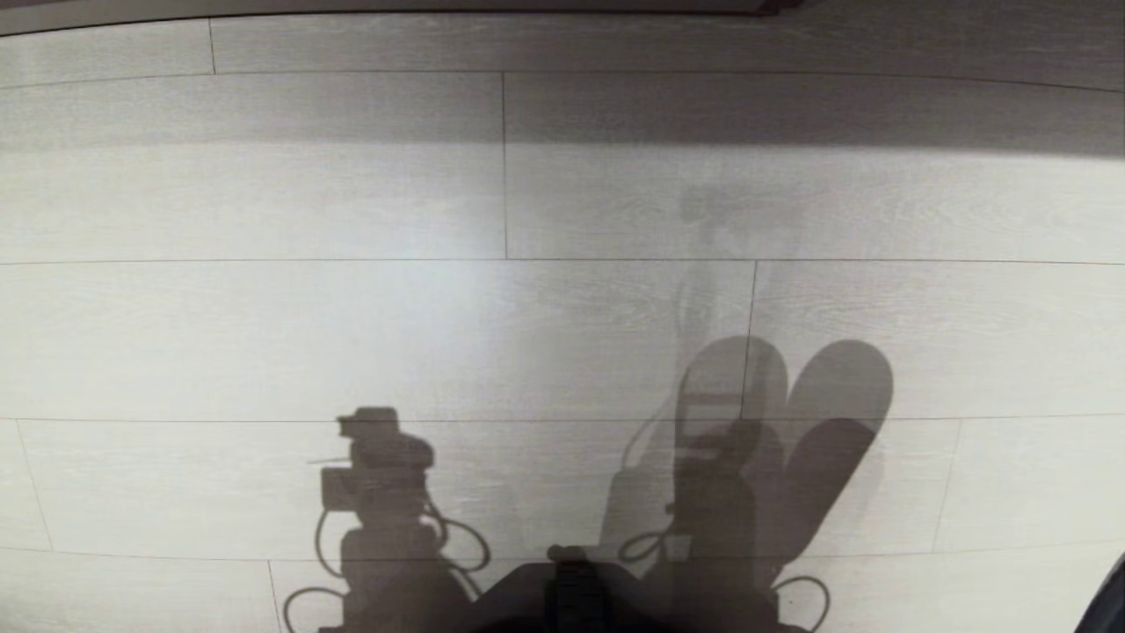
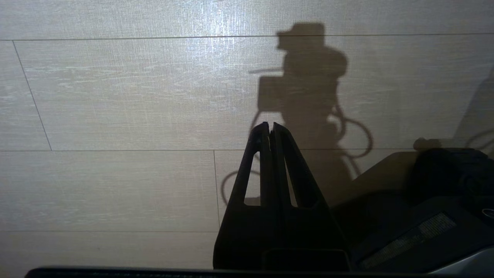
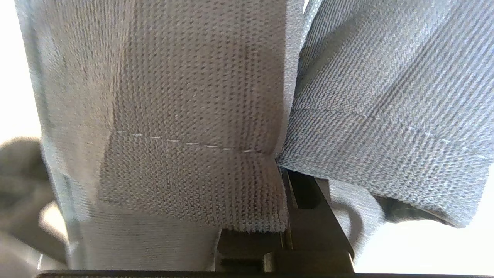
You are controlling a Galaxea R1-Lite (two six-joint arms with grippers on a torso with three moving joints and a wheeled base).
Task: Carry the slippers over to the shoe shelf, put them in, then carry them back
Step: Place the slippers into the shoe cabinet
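Observation:
The slippers are grey knitted fabric with pale stitching and fill the right wrist view, one (image 3: pixel 193 96) beside the other (image 3: pixel 386 92). My right gripper (image 3: pixel 287 181) is shut on them where their edges meet, and the fabric hides its fingertips. In the head view neither arm shows; only the shadows of my arms and the hanging slippers (image 1: pixel 791 422) fall on the floor. My left gripper (image 2: pixel 269 125) is shut and holds nothing, hanging over pale floorboards. What looks like the shoe shelf's edge shows at the top of the head view.
Pale wood-look floorboards (image 1: pixel 352 334) spread ahead of me. A dark strip (image 1: pixel 527 9) runs along the far edge. My own dark base (image 1: pixel 571 589) sits at the near edge, and a dark object (image 1: pixel 1109 598) cuts into the near right corner.

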